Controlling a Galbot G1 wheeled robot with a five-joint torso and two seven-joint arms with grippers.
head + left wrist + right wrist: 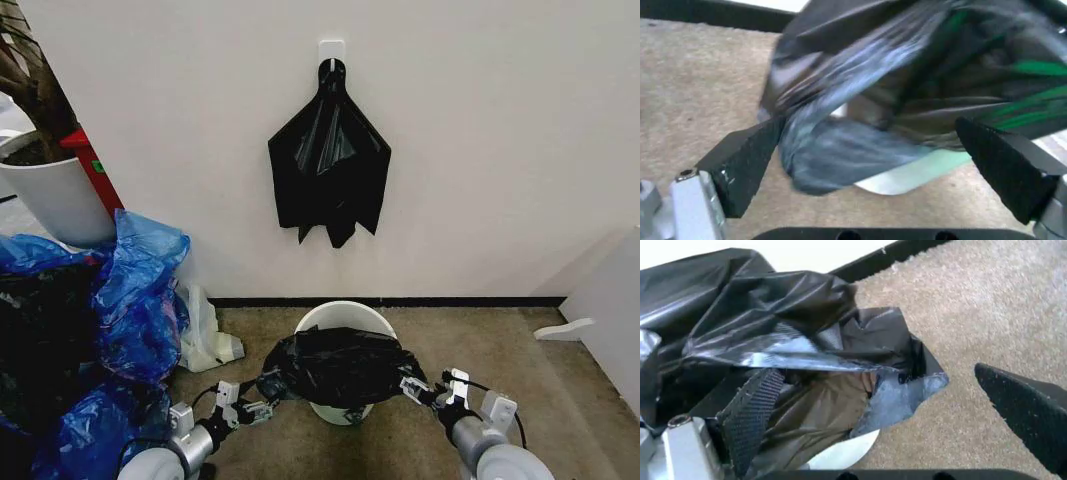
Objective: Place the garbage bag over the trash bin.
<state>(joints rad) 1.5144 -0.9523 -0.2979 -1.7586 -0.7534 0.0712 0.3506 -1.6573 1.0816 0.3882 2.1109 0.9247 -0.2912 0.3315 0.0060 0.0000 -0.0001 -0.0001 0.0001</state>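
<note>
Step in hand, by judgement: spreading bag mouth over rim, partway done. Garbage bag (338, 365) draped across near half of trash bin (345, 322) on carpet floor, close to wall; far arc of rim bare, white inside visible.

L end effector (252, 408) at bag's left edge, R end effector (428, 392) at right edge, both low, flanking bin. L wrist view: pads (747, 165) wide apart, bag film (840, 150) bunched between, touching near pad only; open, not pinching. R wrist view: pads (750, 415) likewise spread, bag edge (907, 390) lying against one pad, other well clear; open.

Next move needs: re-grip on hem each side, pull out and back over far rim, then down so film hooks under rolled lip. Risk: thin film slipping, light bin tipping.

Head view alone gives bare far rim, plus kite-shaped black bundle (330, 160) hung on wall hook, blue bags (130, 290) at left. Wrist views alone give pad gap and white bin edge (840, 455) under bag.
</note>
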